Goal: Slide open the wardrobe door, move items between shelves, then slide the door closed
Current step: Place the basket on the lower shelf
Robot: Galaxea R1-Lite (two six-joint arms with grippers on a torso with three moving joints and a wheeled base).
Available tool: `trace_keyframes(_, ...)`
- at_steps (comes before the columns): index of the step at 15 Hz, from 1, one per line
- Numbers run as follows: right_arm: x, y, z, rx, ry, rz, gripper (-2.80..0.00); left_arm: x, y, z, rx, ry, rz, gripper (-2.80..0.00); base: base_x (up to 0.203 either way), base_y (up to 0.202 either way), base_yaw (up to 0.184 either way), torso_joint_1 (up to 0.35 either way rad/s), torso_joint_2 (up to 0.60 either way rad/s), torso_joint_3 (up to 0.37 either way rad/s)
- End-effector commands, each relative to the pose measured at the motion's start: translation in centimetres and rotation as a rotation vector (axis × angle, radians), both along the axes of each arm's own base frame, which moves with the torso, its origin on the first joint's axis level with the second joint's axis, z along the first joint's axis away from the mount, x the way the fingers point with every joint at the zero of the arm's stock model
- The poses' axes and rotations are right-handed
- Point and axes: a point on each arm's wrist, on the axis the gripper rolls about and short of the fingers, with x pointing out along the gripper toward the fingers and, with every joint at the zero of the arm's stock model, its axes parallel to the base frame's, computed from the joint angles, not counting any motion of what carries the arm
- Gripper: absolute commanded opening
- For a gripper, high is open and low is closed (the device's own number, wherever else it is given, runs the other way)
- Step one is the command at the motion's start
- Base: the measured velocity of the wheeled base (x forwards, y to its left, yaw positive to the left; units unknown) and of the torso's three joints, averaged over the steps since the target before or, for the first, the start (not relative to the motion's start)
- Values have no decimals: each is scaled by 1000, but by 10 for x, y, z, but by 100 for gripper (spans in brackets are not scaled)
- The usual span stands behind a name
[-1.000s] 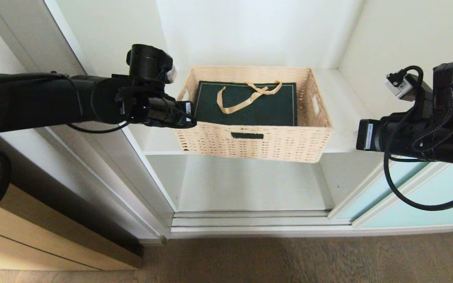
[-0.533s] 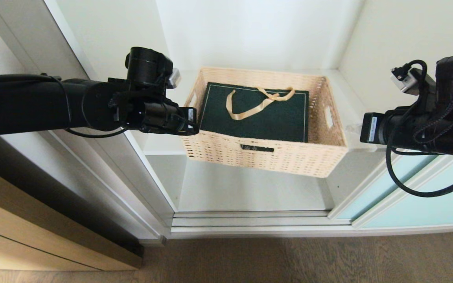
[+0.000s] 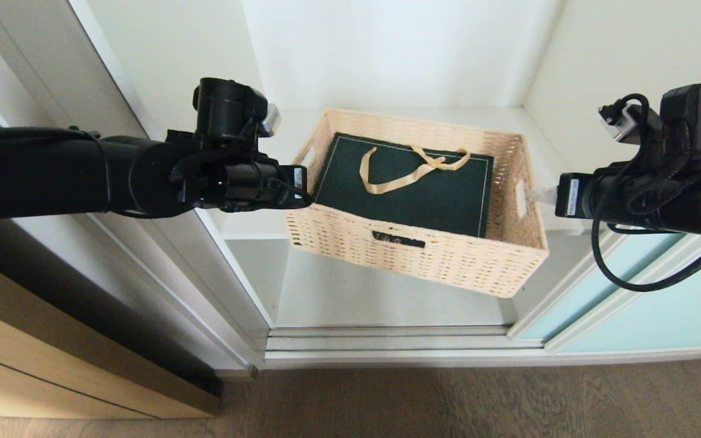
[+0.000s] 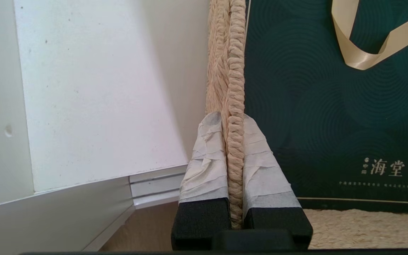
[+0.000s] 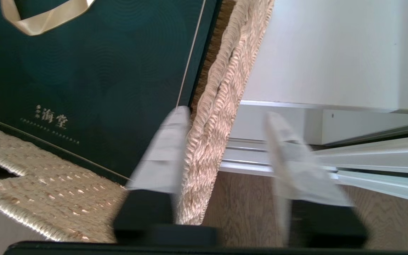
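- We see the right gripper's (image 5: 221, 156) taped fingers (image 5: 296, 170) smeared by motion blur in its wrist view, their edges unclear.
- The flat dark green paper gift bag (image 3: 405, 185) hides the floor of the rectangular tan wicker basket (image 3: 423, 255).
- The small gold print under the bag's characters (image 4: 379, 184) is too small for us to read.
- The frosted pale blue-green glass sliding door (image 3: 661, 316) runs off the head view's right edge.
- Both black arms are cut off at the head view's sides.
- The left gripper's (image 3: 302, 194) fingertips are hidden in the head view behind the gripper's own body.
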Motion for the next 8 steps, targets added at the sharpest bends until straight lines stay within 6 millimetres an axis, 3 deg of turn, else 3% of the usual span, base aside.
trace_keyframes(1,5,1,-4,-3,9,-7,0,-2,-1,-1,1,1,2,-280,0,0,0,0,0,0)
trace_keyframes(5,16,3,7,-3,-32,-34,0,-6,-6,-4,9,10,-4,-280,0,0,0,0,0,0)
trace_keyframes(8,40,8,-5,-15,-9,-63,0,-11,-6,-11,27,32,7,-280,0,0,0,0,0,0)
